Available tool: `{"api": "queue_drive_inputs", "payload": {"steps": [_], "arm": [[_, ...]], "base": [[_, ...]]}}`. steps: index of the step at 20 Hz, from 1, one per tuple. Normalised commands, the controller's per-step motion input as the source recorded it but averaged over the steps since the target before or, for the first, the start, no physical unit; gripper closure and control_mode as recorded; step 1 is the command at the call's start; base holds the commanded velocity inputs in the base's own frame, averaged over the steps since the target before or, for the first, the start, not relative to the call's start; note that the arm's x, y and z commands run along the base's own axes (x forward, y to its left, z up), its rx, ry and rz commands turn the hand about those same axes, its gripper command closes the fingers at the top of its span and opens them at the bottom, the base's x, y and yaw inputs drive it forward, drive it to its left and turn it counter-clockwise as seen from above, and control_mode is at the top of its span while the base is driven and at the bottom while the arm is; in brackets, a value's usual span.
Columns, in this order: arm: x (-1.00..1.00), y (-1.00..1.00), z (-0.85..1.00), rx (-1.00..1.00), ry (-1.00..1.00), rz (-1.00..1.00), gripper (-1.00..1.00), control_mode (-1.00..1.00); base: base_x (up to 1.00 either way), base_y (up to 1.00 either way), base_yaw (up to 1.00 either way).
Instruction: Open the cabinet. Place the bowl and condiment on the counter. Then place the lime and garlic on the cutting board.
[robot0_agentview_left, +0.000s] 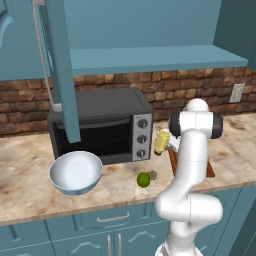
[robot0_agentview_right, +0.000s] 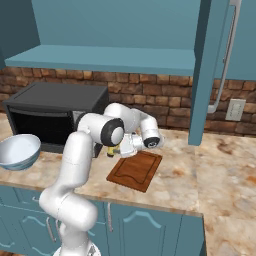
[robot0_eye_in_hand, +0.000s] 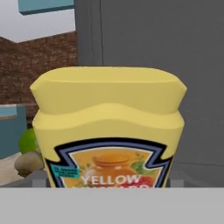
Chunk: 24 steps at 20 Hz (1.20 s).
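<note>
Mustard bottle (robot0_eye_in_hand: 108, 131): directly ahead; light, smooth, squeezable; best gripped mid-body.
Gripper (robot0_agentview_left: 168, 145): spread wide; grasp uncertain.

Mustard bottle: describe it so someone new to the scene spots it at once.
Start at the dark toaster oven on the marble counter. Off its right front corner, by the wooden cutting board, stands the mustard bottle. It is the only tall yellow thing; the lime and garlic nearby are small and round.

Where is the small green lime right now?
In the left base view the small green lime lies on the marble counter, in front of the black toaster oven, right of the white bowl.
</note>
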Motion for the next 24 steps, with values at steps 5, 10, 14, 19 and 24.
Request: {"api": "queue_drive_inputs", "payload": {"steps": [5, 10, 14, 19, 24], "arm": [[-0.1, 0.11, -0.08, -0.13, -0.05, 0.0, 1.0, -1.0], [-0.01, -0.02, -0.25, 0.0, -0.01, 0.0, 1.0, -1.0], [0.0, 0.01, -0.22, -0.02, -0.01, 0.0, 1.0, -1.0], [0.0, 0.02, -0.13, -0.05, -0.01, 0.0, 1.0, -1.0], [-0.02, 0.0, -0.04, -0.03, -0.01, 0.0, -1.0, -1.0]], "base": [[0.0, 0.0, 0.0], [0.0, 0.0, 0.0], [0.0, 0.0, 0.0], [0.0, 0.0, 0.0], [0.0, 0.0, 0.0]]}}
